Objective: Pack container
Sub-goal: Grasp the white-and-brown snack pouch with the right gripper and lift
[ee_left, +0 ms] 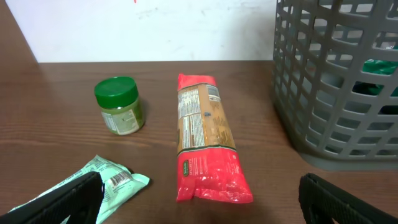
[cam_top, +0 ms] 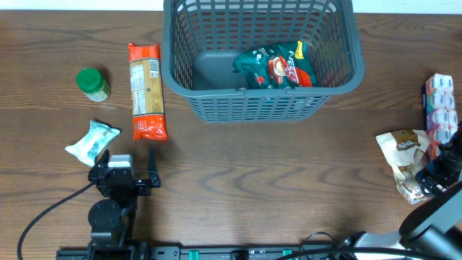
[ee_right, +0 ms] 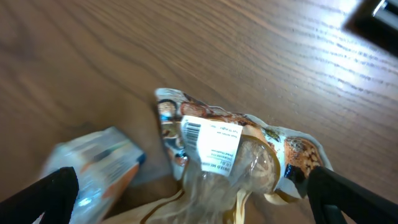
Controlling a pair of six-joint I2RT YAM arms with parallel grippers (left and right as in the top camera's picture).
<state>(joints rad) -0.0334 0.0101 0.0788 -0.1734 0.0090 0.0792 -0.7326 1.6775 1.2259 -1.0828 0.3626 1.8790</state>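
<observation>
The dark grey basket [cam_top: 261,101] stands at the back centre, with a green coffee packet [cam_top: 278,66] inside; its lattice wall also shows in the left wrist view [ee_left: 336,81]. My left gripper [cam_top: 127,167] is open and empty, well above the table [ee_left: 199,214], just short of a red pasta pack [cam_top: 147,90] [ee_left: 205,140] and a mint green packet [cam_top: 92,141] [ee_left: 99,183]. My right gripper [cam_top: 440,170] is open, its fingers on either side of a tan clear-window bag [cam_top: 404,159] [ee_right: 230,155], not closed on it.
A green-lidded jar [cam_top: 92,83] [ee_left: 119,104] stands at the far left. A white and pink multipack [cam_top: 440,101] lies at the right edge, beside the tan bag; it is blurred in the right wrist view [ee_right: 93,165]. A black cable [cam_top: 43,217] runs at the front left.
</observation>
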